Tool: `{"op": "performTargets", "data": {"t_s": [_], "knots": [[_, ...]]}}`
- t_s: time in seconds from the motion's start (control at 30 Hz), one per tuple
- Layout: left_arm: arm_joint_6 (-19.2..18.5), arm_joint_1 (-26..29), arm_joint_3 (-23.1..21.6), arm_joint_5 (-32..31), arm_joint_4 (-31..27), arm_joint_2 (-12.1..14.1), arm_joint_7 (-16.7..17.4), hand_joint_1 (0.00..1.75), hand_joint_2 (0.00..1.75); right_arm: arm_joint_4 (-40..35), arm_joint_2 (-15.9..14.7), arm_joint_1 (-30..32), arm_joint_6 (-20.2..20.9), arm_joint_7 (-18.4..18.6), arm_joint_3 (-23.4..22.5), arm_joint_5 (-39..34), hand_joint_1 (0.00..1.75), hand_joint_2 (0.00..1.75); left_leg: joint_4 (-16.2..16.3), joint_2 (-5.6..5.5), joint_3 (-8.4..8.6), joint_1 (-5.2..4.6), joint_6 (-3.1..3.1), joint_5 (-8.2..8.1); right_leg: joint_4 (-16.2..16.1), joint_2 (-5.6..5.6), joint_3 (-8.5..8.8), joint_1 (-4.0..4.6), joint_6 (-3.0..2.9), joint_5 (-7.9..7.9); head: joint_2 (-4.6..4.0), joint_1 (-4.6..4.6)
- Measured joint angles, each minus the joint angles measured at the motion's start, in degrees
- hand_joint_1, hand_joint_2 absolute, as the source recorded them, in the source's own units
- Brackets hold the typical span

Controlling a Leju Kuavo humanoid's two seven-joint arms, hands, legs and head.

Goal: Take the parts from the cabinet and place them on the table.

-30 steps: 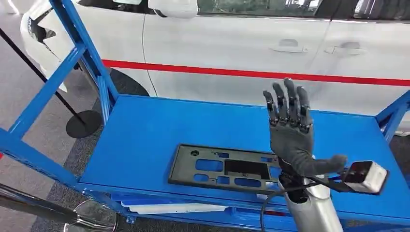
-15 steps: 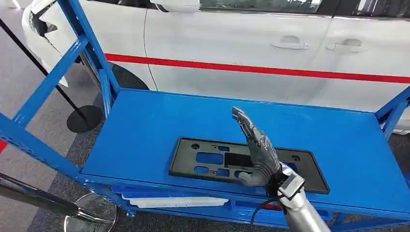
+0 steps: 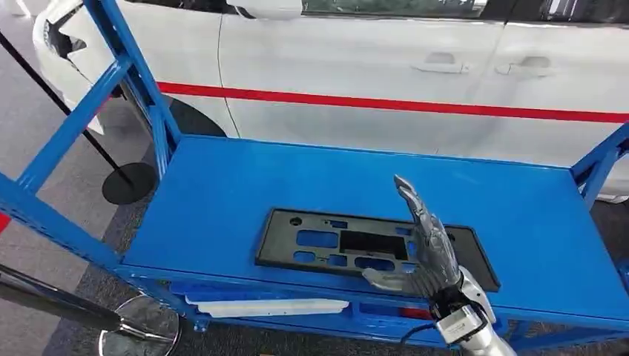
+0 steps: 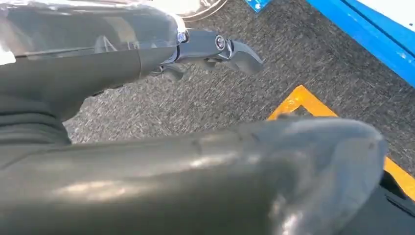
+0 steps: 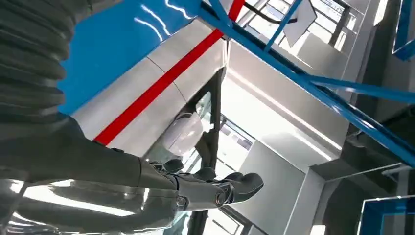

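A flat black plastic part (image 3: 326, 241) with several cutouts lies on the blue shelf top (image 3: 245, 185), close to its near edge. My right hand (image 3: 426, 248) stands edge-on over the part's right half, fingers straight and pointing away, thumb sticking out toward the left, holding nothing. The right wrist view has the same hand (image 5: 147, 186) with its fingers stretched out and nothing in them. My left hand (image 4: 122, 58) hangs over grey carpet, fingers loosely extended and holding nothing.
A white car (image 3: 371, 67) with a red stripe stands right behind the shelf. Blue frame posts (image 3: 133, 81) rise at the left and far right. A white part (image 3: 267, 305) lies on the level below. Yellow floor tape (image 4: 303, 100) crosses the carpet.
My right hand has turned from palm-flat and raised to edge-on, dropped lower, and drawn back toward the shelf's near edge over the black part. The part has stayed where it was.
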Motion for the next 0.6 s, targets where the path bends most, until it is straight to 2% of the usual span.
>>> {"op": "performTargets", "data": {"t_s": [0.03,0.07,0.1,0.17,0.2,0.23,0.27,0.3,0.33,0.37,0.4,0.47,0.5,0.53,0.57,0.6], "knots": [[0.0,-0.06,-0.02,-0.02,0.0,0.11,0.0,0.0,0.0,-0.46,-0.17,0.14,-0.09,0.0,-0.09,0.0,0.0,1.75,0.45,0.0,-0.17,-0.14,-0.42,-0.51,-0.69,-0.09,0.19,-0.74,-0.68,0.48,0.0,0.0],[0.0,-0.05,-0.02,-0.02,0.02,0.22,-0.02,0.0,0.0,-0.79,-0.22,0.13,-0.18,0.0,-0.09,0.0,0.0,1.75,1.76,-0.05,-0.66,-0.01,-0.51,-1.74,-0.78,-0.16,0.19,-0.59,-0.93,0.58,0.0,0.0],[0.0,-0.06,-0.02,0.0,0.02,0.22,0.0,0.0,0.0,-1.09,-0.33,0.19,-0.28,0.0,-0.09,0.0,0.0,1.75,4.99,-0.06,-1.97,0.0,-0.52,-3.95,-0.76,-0.22,0.13,-0.56,-1.26,0.6,0.0,0.0],[0.0,-0.04,-0.04,-0.11,0.02,0.22,0.0,0.0,0.0,-1.24,-0.37,0.6,-0.28,0.0,-0.09,0.0,0.0,1.75,14.7,-0.04,-6.01,0.14,-0.73,-8.63,-0.72,-0.3,0.07,-0.28,-1.39,0.62,0.0,0.0],[0.0,0.02,-0.04,-0.13,0.02,0.22,0.0,0.0,0.0,-1.24,-0.37,0.77,-0.48,0.0,-0.09,0.2,0.0,1.75,18.2,-0.04,-7.42,0.15,-0.79,-9.62,-0.66,-0.29,0.02,-0.17,-1.42,0.64,0.0,0.0],[0.0,0.05,-0.04,-0.13,0.02,0.24,0.0,0.0,0.0,-1.37,-0.44,1.01,-1.15,0.0,-0.09,0.59,0.0,1.75,18.69,-0.04,-7.51,0.15,-0.79,-9.07,-0.59,-0.25,0.02,-0.13,-1.42,0.64,0.0,0.0],[0.0,0.02,-0.04,-0.13,0.02,0.24,0.0,0.0,0.0,-1.7,-0.59,1.32,-2.03,0.0,-0.09,0.66,0.0,1.75,16.48,-0.04,-6.36,0.15,-0.69,-7.4,-0.49,-0.21,0.04,-0.12,-1.41,0.63,0.0,0.0],[0.0,-0.02,-0.04,-0.13,0.02,0.26,0.02,0.0,0.0,-2.14,-0.81,1.62,-3.17,0.0,-0.11,0.66,0.0,1.75,12.23,-0.04,-4.18,0.16,-0.56,-5.07,-0.37,-0.12,0.06,-0.12,-1.36,0.58,0.0,0.0],[-0.02,-0.03,-0.11,-0.11,0.02,0.44,0.07,0.0,0.0,-2.78,-1.09,2.1,-4.77,0.0,-0.17,0.77,0.0,1.75,6.58,-0.06,-1.36,0.17,-0.35,-2.45,-0.16,-0.04,0.1,-0.12,-1.21,0.44,0.0,0.0],[-0.2,-0.1,-0.26,-0.13,0.02,0.55,0.0,0.0,0.0,-3.62,-1.61,2.81,-7.22,0.0,-0.24,1.61,0.0,1.75,1.96,-0.12,0.73,0.18,-0.07,-1.35,0.11,-0.06,0.06,-0.12,-0.95,0.26,0.0,0.0],[-0.39,-0.22,-0.42,-0.11,0.07,0.57,-0.11,0.0,0.0,-4.39,-2.21,3.75,-9.41,0.0,-0.42,2.85,0.0,1.75,0.7,-0.2,1.45,-0.08,0.01,-2.07,0.57,-0.05,-0.29,0.32,-0.59,0.04,0.0,0.0],[-0.46,-0.16,-0.46,-0.11,0.11,0.63,-0.39,0.0,0.0,-5.62,-2.86,6.36,-11.96,-0.02,-1.16,8.28,0.0,1.75,0.98,-0.33,1.05,-0.16,0.4,-1.9,0.5,-0.08,-0.49,0.23,-0.21,0.26,0.0,0.0],[-0.44,-0.09,-0.44,-0.11,0.13,0.66,-0.42,0.0,0.0,-5.92,-2.86,7.61,-11.91,-0.02,-1.71,10.89,0.0,1.75,0.98,-0.35,1.02,-0.31,0.7,-1.85,0.4,-0.1,-0.46,0.12,-0.02,0.37,0.0,0.0],[-0.39,-0.09,-0.42,-0.18,0.15,0.63,-0.42,0.0,0.0,-6.16,-2.86,8.84,-11.49,0.0,-2.23,12.7,0.0,1.75,0.44,-0.32,1.04,0.0,1.25,-1.5,0.55,-0.03,-0.49,0.14,0.37,0.22,0.0,0.0],[-0.26,-0.15,-0.31,-0.11,0.17,0.66,-0.42,0.0,0.0,-6.31,-2.84,9.94,-11.19,0.0,-3.0,13.63,0.0,1.75,0.23,-0.24,1.16,0.15,1.59,-1.27,1.27,0.03,-0.69,-0.14,0.71,-0.71,0.0,0.0],[-0.04,-0.24,-0.15,-0.11,0.17,0.66,-0.42,0.0,0.0,-6.34,-2.84,10.72,-10.85,0.0,-4.03,14.83,0.0,1.75,0.15,-0.2,1.07,0.16,1.79,-1.18,3.58,0.01,-1.75,-0.11,1.02,-2.61,0.0,0.0]]}}
